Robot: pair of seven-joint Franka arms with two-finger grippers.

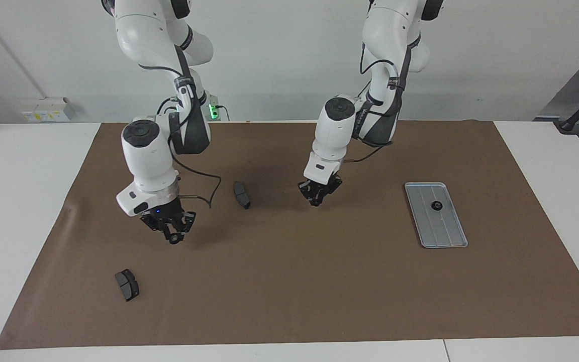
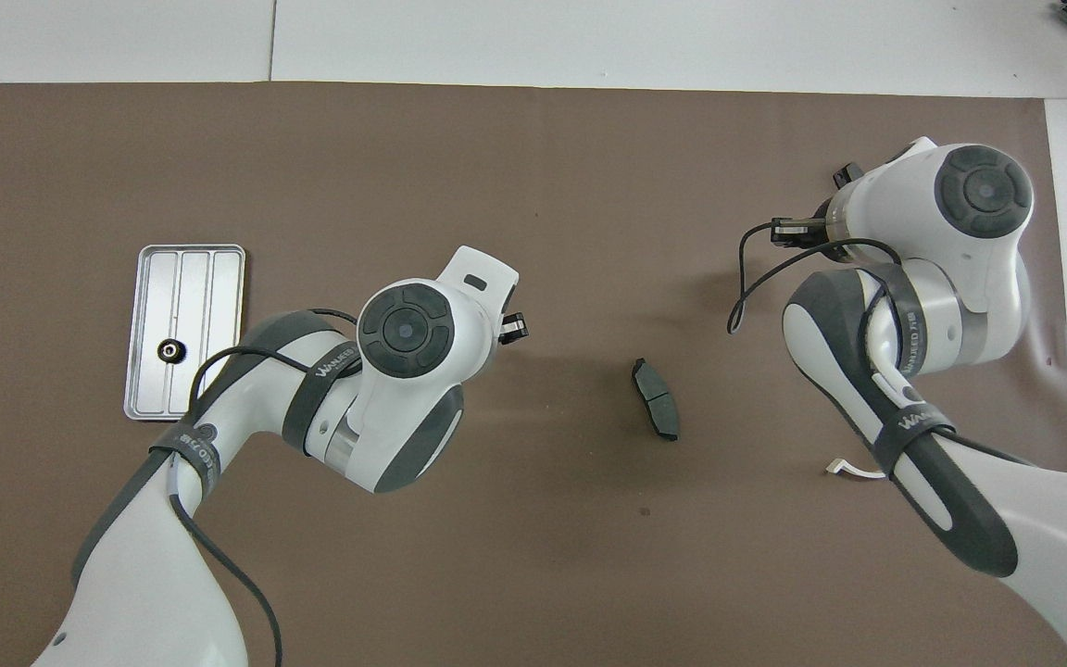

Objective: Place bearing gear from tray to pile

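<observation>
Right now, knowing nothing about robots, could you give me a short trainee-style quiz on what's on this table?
1. True or false: the tray lies toward the right arm's end of the table.
2. The small black gear lies: A on the brown mat, B on the tray, C on the white tabletop.
3. Fill in: the fingers hanging over the stretch between the tray and the dark pad nearer to the robots belong to the ___ arm.

Key: 1 false, it lies toward the left arm's end; 2 B; 3 left.
</observation>
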